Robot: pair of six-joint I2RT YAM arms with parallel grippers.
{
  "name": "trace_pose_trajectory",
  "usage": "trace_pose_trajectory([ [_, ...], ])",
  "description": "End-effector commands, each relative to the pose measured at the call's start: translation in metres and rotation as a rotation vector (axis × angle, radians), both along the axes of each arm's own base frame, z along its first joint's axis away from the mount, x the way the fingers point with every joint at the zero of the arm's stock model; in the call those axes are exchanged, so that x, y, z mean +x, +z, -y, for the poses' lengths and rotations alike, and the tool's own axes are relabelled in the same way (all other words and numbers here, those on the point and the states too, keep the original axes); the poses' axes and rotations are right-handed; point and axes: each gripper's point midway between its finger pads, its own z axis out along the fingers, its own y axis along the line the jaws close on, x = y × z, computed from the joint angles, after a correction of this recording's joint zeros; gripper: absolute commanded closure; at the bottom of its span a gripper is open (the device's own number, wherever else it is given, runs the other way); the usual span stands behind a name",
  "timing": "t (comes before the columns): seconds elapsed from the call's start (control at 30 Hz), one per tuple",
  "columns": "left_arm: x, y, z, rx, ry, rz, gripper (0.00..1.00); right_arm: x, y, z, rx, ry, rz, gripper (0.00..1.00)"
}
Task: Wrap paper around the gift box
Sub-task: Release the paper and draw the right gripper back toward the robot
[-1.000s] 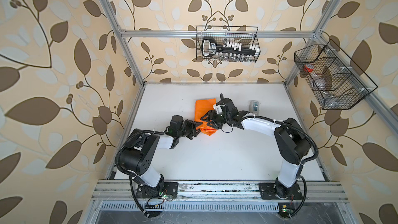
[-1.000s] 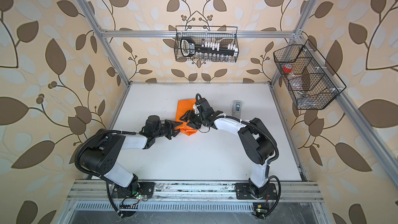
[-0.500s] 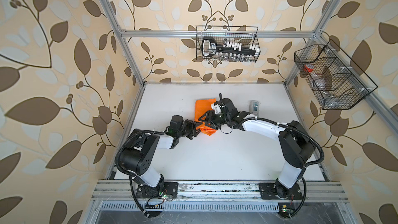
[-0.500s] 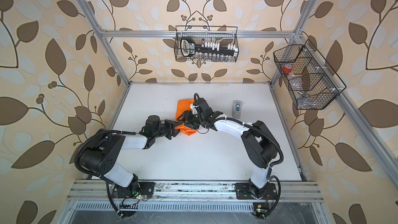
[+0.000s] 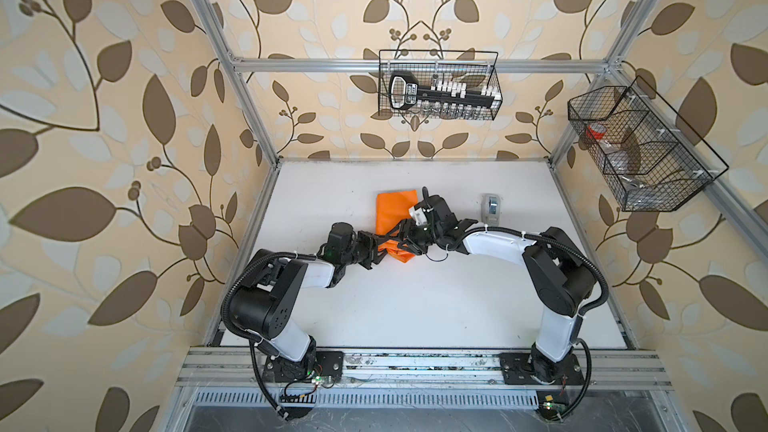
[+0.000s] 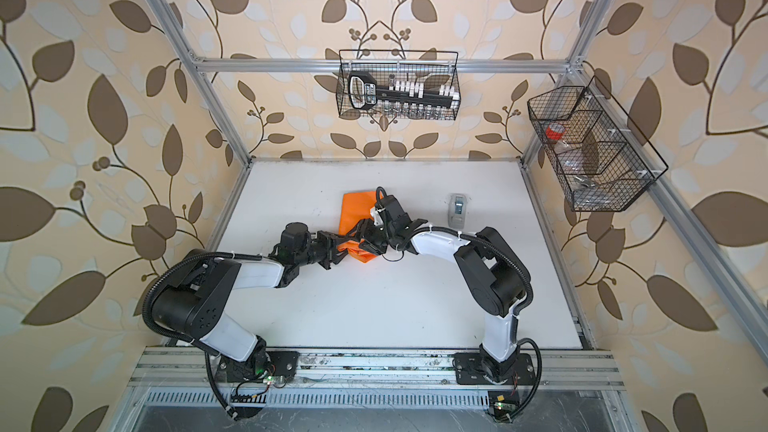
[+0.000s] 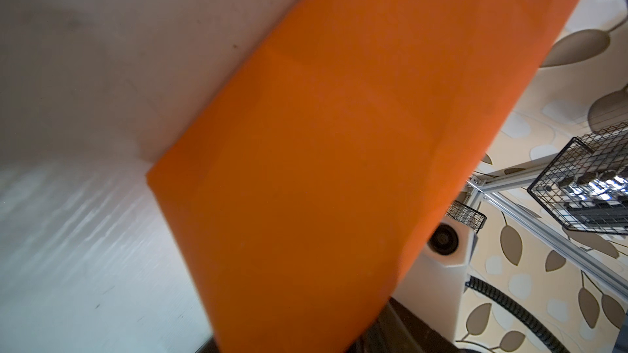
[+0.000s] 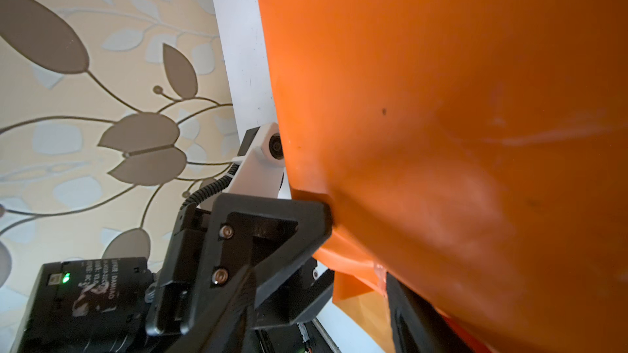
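The paper (image 5: 395, 209) – gift box presumably hidden inside – is seen wedged between two facing tools, long axis crosswise to both; the left tool (image 5: 380, 249), jaws apart, is pressed against it, but its hold, and the state of the right tool (image 5: 406, 238), cannot be told.

right arm: elbow swings outward, then back in | right gripper (image 5: 405, 243): edges slightly left over the paper (image 5: 392, 209) | paper: low folded end shifts a touch left on the desk (image 5: 415, 305)
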Motion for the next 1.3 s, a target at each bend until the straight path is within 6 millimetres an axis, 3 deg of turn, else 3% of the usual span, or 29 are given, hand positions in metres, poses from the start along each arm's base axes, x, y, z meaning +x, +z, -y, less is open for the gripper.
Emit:
trace_pose_trajectory([
  [0.0,-0.01,-0.021,-0.009,0.035,0.019,-0.079,0.6,0.003,-0.003,0.007,-0.002,-0.016,0.002,0.37],
  [0.3,-0.008,-0.019,-0.008,0.026,0.022,-0.075,0.6,0.001,0.061,0.034,-0.043,0.047,0.211,0.39],
  [0.47,-0.005,-0.016,-0.007,0.02,0.027,-0.065,0.6,-0.006,0.063,0.092,-0.409,0.081,0.452,0.39],
  [0.6,-0.003,-0.015,-0.007,0.02,0.033,-0.062,0.6,-0.022,0.065,0.114,-0.713,0.159,0.797,0.33],
  [0.7,-0.001,-0.016,-0.007,0.012,0.041,-0.065,0.59,-0.044,0.06,0.112,-0.931,0.293,1.029,0.25],
  [0.8,0.004,-0.013,-0.006,0.0,0.049,-0.057,0.6,-0.048,0.045,0.118,-1.068,0.357,1.06,0.27],
  [1.03,0.005,-0.01,-0.006,0.006,0.044,-0.051,0.6,-0.056,0.025,0.087,-1.141,0.534,1.206,0.25],
  [1.27,0.008,-0.009,-0.004,-0.001,0.039,-0.05,0.6,-0.06,0.005,0.056,-1.075,0.658,1.304,0.24],
])
